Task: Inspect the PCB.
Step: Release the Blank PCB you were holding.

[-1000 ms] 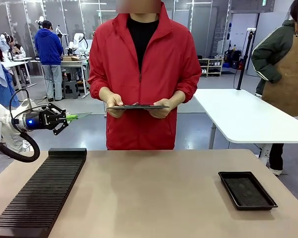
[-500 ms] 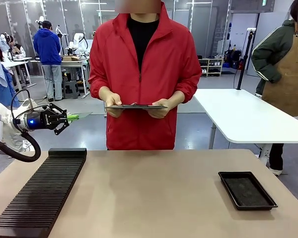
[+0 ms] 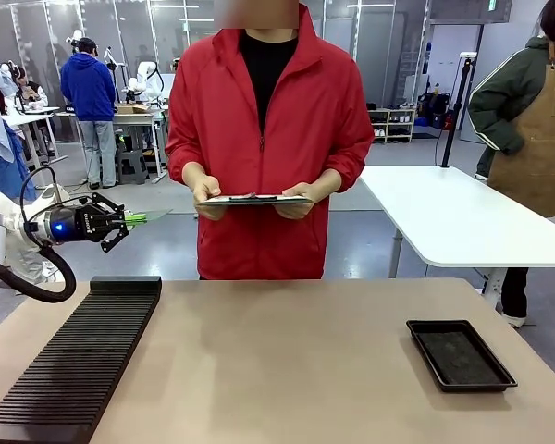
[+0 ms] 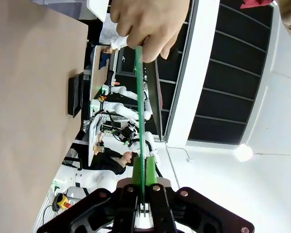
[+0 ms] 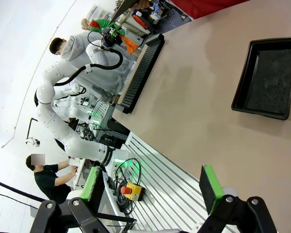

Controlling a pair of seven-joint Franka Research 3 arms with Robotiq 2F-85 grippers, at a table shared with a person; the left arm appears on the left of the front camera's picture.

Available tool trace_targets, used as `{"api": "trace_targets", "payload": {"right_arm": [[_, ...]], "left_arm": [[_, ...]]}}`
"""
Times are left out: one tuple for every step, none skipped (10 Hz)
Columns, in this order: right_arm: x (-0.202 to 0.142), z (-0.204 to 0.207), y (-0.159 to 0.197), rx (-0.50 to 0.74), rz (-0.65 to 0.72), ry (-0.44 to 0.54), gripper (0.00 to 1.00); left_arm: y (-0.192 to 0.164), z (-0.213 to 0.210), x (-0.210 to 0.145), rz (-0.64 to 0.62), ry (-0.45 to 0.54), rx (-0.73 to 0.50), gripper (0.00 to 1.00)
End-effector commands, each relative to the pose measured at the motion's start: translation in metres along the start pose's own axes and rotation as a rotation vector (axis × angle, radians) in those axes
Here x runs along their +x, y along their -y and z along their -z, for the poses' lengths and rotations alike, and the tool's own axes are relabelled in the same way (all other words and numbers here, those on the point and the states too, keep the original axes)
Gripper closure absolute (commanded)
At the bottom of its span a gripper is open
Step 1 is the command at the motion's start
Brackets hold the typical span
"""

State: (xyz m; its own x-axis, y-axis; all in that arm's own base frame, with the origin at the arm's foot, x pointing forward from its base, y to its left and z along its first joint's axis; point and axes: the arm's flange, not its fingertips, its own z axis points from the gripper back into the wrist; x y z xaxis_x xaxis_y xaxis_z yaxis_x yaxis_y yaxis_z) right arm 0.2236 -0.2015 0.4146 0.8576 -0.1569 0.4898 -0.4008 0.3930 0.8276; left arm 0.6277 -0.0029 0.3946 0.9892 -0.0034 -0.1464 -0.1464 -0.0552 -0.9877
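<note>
Tablet (image 3: 255,199) about level, PCB (image 4: 139,97) pinched in left hand (image 3: 123,220)

one pcb (image 3: 148,218), one black tray (image 3: 461,357), one slotted rack (image 3: 79,361), one clipboard (image 3: 255,199).

1. A person in a red jacket (image 3: 268,139) stands at the far side of a tan table (image 3: 287,370), with a dark flat tablet (image 3: 255,199) level at waist height.
2. A shallow black tray (image 3: 461,358) lies near the table's right edge, and a long ribbed black rack (image 3: 79,361) runs along its left.
3. Behind, a person in a brown apron (image 3: 532,139) stands by a white table (image 3: 453,217); another in a blue jacket (image 3: 91,92) faces away.
</note>
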Motion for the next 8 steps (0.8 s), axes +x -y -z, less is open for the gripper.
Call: {"api": "trace_targets", "payload": {"right_arm": [[0.0008,-0.0006,0.0003,0.011,-0.020,0.011,0.00],[0.0008,-0.0006,0.0003,0.011,-0.020,0.011,0.00],[0.0008,-0.0006,0.0003,0.011,-0.020,0.011,0.00],[0.0008,-0.0006,0.0003,0.011,-0.020,0.011,0.00],[0.0008,-0.0006,0.0003,0.011,-0.020,0.011,0.00],[0.0008,-0.0006,0.0003,0.011,-0.020,0.011,0.00],[0.0008,-0.0006,0.0003,0.011,-0.020,0.011,0.00],[0.0008,-0.0006,0.0003,0.011,-0.020,0.011,0.00]], "left_arm": [[0.0010,0.0009,-0.0003,-0.012,-0.003,0.000,0.97],[0.0010,0.0009,-0.0003,-0.012,-0.003,0.000,0.97],[0.0010,0.0009,-0.0003,-0.012,-0.003,0.000,0.97],[0.0010,0.0009,-0.0003,-0.012,-0.003,0.000,0.97],[0.0010,0.0009,-0.0003,-0.012,-0.003,0.000,0.97],[0.0010,0.0009,-0.0003,-0.012,-0.003,0.000,0.97],[0.0010,0.0009,-0.0003,-0.012,-0.003,0.000,0.97],[0.0010,0.0009,-0.0003,-0.012,-0.003,0.000,0.97]]}}
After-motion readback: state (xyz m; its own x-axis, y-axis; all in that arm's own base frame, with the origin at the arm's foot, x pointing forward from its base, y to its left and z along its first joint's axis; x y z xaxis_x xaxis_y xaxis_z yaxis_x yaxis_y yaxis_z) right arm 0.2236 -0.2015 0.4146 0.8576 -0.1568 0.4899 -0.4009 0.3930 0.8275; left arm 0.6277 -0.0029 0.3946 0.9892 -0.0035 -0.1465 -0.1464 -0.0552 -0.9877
